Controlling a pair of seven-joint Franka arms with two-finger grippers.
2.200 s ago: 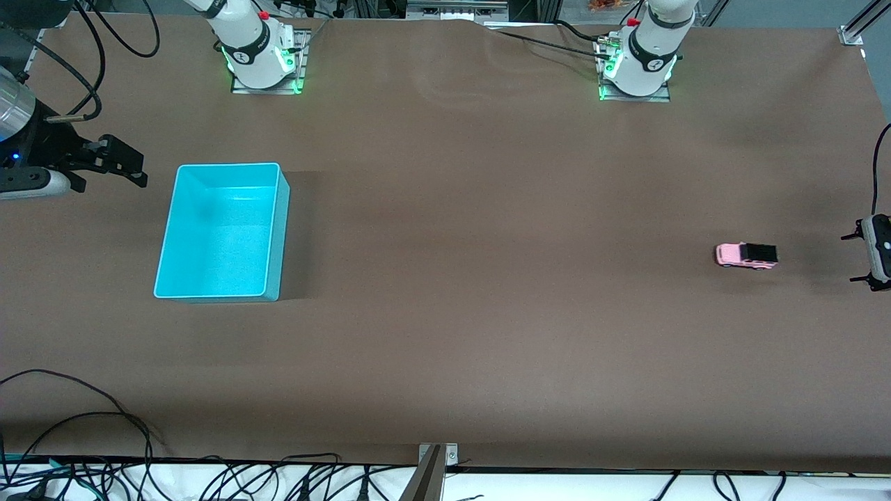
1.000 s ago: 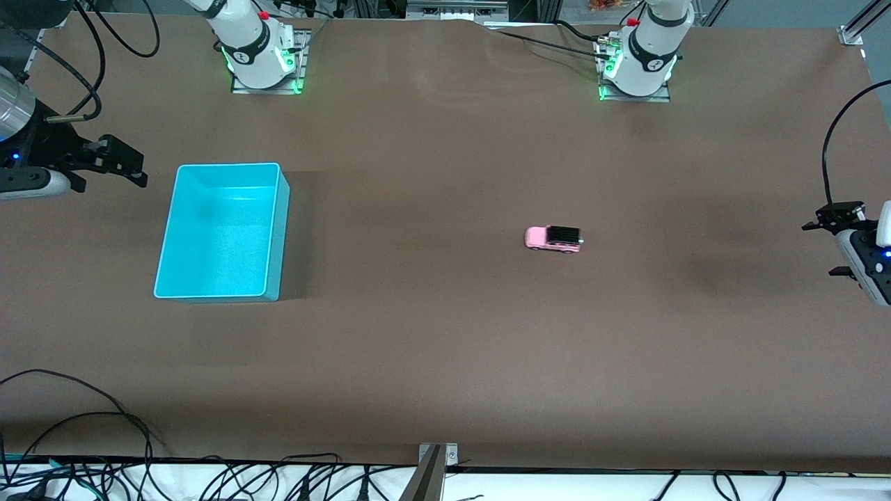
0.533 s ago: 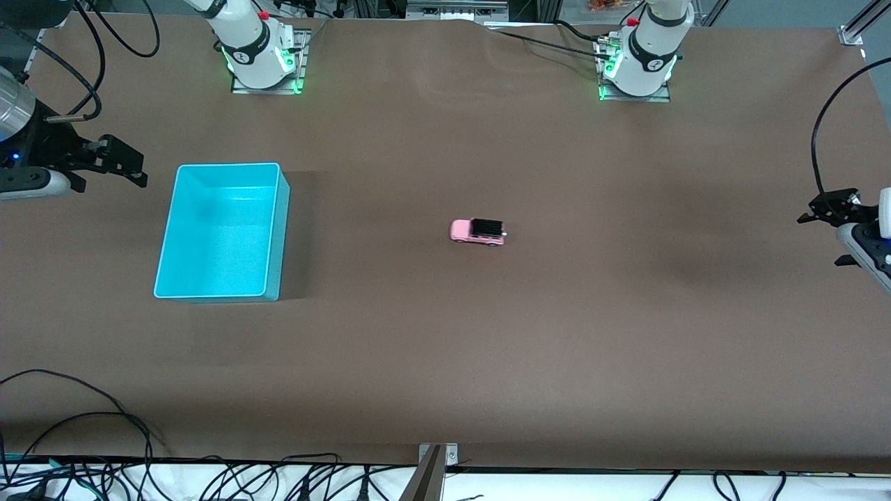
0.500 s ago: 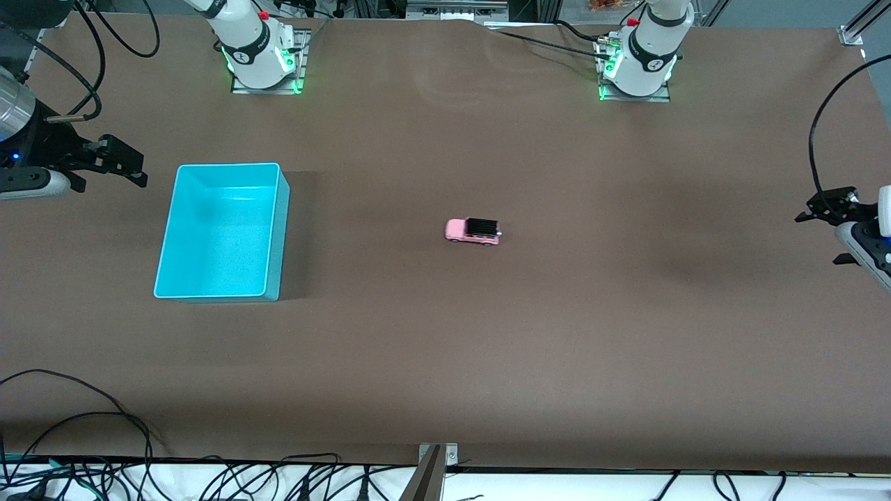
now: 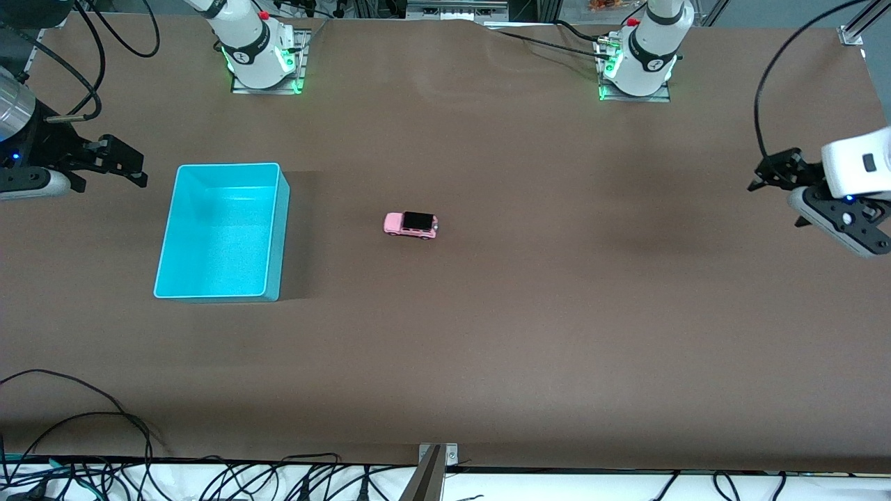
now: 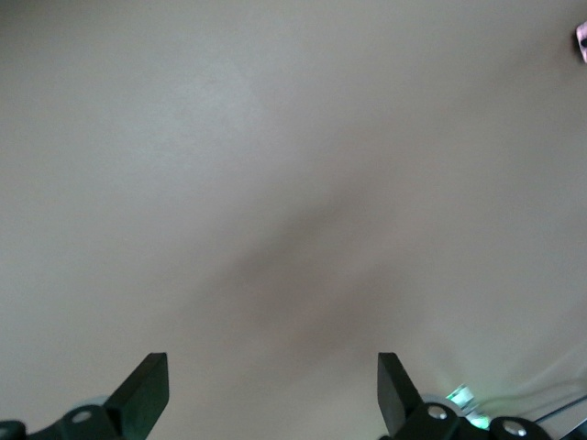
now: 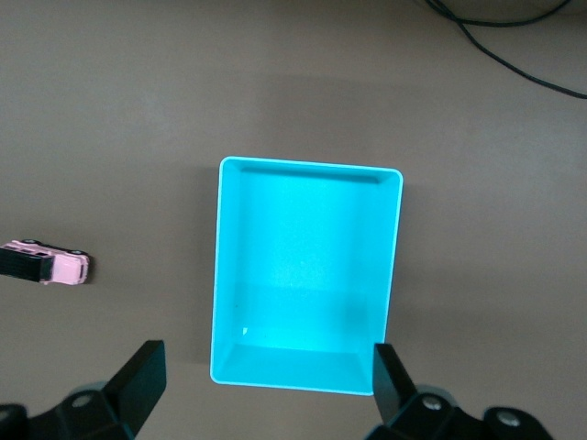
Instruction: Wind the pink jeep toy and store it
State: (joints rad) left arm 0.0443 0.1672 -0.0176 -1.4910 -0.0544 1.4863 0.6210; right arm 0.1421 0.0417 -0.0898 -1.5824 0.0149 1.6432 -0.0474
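Observation:
The pink jeep toy [image 5: 411,225] stands on its wheels near the middle of the brown table, its black roof panel up, and nothing touches it. It also shows in the right wrist view as the jeep [image 7: 46,264], beside the turquoise bin [image 7: 310,163]. A pink sliver of the jeep [image 6: 582,41] sits at the rim of the left wrist view. The empty bin [image 5: 282,209] lies toward the right arm's end. My left gripper [image 5: 774,206] hangs open over the left arm's end, empty [image 6: 271,367]. My right gripper [image 5: 115,186] waits open beside the bin, empty [image 7: 268,353].
Both arm bases [image 5: 261,56] [image 5: 637,62] stand along the table's edge farthest from the front camera. Black cables [image 5: 69,417] trail over the edge nearest that camera. Another cable [image 7: 514,46] lies on the table past the bin in the right wrist view.
The jeep has rolled on its own from the left arm's end across the table toward the bin. The left gripper has drawn away toward the bases. The right arm has not moved.

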